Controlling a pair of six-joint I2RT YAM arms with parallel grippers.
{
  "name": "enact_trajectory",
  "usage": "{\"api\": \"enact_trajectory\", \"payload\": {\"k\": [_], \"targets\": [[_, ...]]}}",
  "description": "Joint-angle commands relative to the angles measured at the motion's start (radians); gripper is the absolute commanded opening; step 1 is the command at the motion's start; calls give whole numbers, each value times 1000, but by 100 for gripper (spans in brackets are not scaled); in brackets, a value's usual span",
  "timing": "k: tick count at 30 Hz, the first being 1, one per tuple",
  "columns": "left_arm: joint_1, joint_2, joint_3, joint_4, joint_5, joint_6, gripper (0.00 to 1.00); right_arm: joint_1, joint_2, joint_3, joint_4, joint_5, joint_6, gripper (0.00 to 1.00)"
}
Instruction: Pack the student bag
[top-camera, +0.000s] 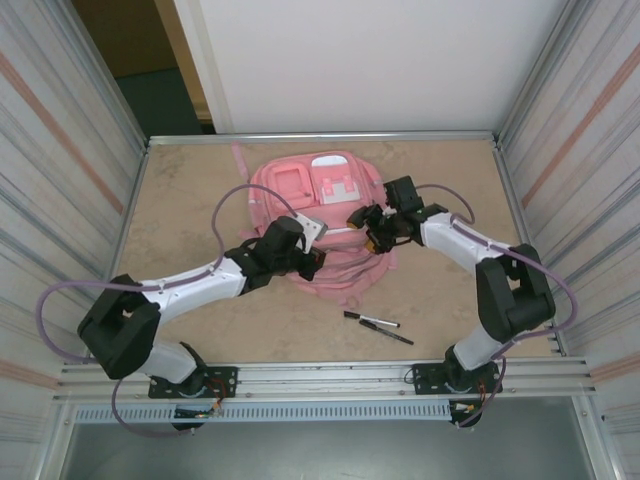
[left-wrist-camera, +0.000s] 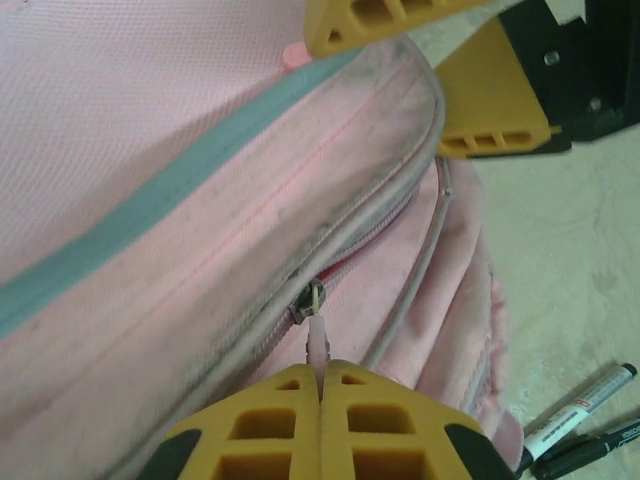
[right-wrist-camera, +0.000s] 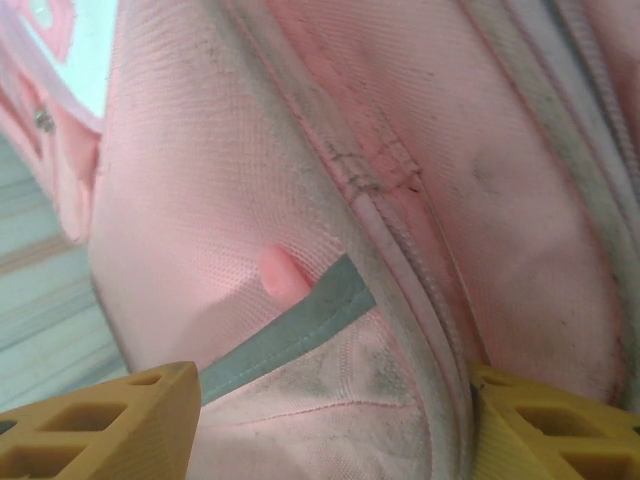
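**Student bag: zip-opening step, items left to right**

- Left gripper (left-wrist-camera: 320, 385): closed tight on the small pink zipper pull (left-wrist-camera: 317, 340), just below the metal slider (left-wrist-camera: 308, 300). Judged step: drawing the zip open so that you can load the bag.
- Student bag (top-camera: 320, 200): lying flat at the middle of the table (top-camera: 200, 190), between your two grippers. Its near edge is bunched up.
- Grey trim strip (right-wrist-camera: 290, 335): runs across the panel beside the zip seam.
- Right gripper (right-wrist-camera: 330, 420): jaws wide apart, straddling a fold of the bag's right edge. It is pinching nothing.
- Two markers (top-camera: 372, 321): on the table, near the bag's right corner and apart from it.

Handling note: pull the tab along the line of the teeth, not up and away, because the pull is thin and could slip from the pads. First close your right jaws on the fold, or the whole bag will likely slide with the pull. Watch the curve at the corner, where the slider may bind.
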Motion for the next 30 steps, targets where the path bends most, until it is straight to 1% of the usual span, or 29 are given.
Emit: {"api": "enact_trajectory", "payload": {"k": [1,3,5,6,8,9,10,11,13,15,17,18,20,21,23,25,26,28,30], "targets": [[-16,30,51,80,41,-8,0,52,-10,-35,-5,41,148,61],[-22,42,43,99,40,-7,0,59,18,-4,-15,20,134,59],[-24,47,43,90,42,-15,0,69,48,15,8,-29,146,53],[-24,45,40,85,42,-19,0,75,58,21,17,-39,149,49],[-26,31,21,86,40,-26,0,78,69,36,16,-29,127,33],[-26,21,11,82,36,-24,0,71,70,45,9,-20,106,23],[-25,8,4,60,17,-25,0,60,70,53,2,-16,86,18],[-26,-8,0,29,-8,-24,0,48,71,59,-2,-21,65,14],[-26,-53,-9,-77,-83,-24,0,7,76,99,-36,-43,-5,11],[-24,-108,-44,-141,-171,-26,0,-34,93,154,-86,-77,-124,11],[-20,-156,-102,-155,-244,-14,0,-68,123,229,-178,-84,-225,12],[-10,-174,-126,-158,-265,-12,0,-81,143,259,-203,-91,-267,12],[19,-192,-151,-167,-257,-12,0,-110,187,306,-237,-129,-301,13],[30,-196,-158,-161,-248,-12,0,-122,208,316,-233,-152,-306,17],[38,-193,-161,-127,-218,-5,0,-137,236,339,-241,-168,-304,34],[37,-182,-142,-79,-176,-8,0,-137,229,337,-262,-138,-282,45],[36,-174,-129,-67,-154,-12,0,-134,208,324,-269,-106,-264,48],[33,-160,-94,-48,-125,-26,0,-124,132,283,-305,7,-211,55],[21,-139,-67,-19,-101,-28,0,-120,49,229,-333,110,-163,59]]}}
